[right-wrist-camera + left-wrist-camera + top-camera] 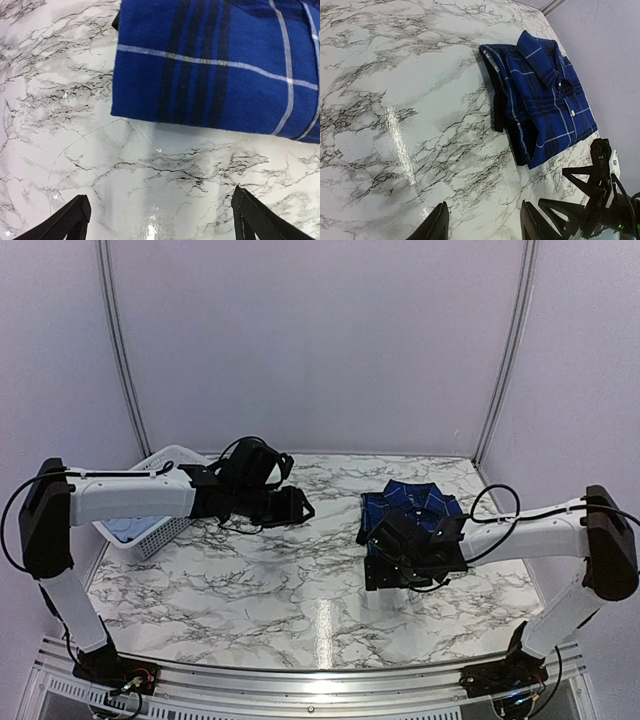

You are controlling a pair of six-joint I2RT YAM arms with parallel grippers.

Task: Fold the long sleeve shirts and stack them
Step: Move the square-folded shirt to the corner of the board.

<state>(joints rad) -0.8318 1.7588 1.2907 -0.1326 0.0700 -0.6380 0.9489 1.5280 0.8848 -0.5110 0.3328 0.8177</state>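
Observation:
A royal-blue-and-navy plaid shirt (412, 502) (545, 95) (215, 65) lies folded at the right of the table, collar up. Under it a black shirt (496, 107) shows as a dark edge along its side. A pale blue shirt (128, 530) lies inside the basket. My right gripper (385, 565) (160, 222) hovers over the marble just off the plaid shirt's near edge, open and holding nothing. My left gripper (298, 508) (485, 225) hangs over the table's middle, left of the stack, open and empty.
A white lattice basket (160, 525) stands at the table's left edge under my left arm. The right gripper's black frame (600, 200) shows in the left wrist view beside the stack. White walls close in the table at the back and sides.

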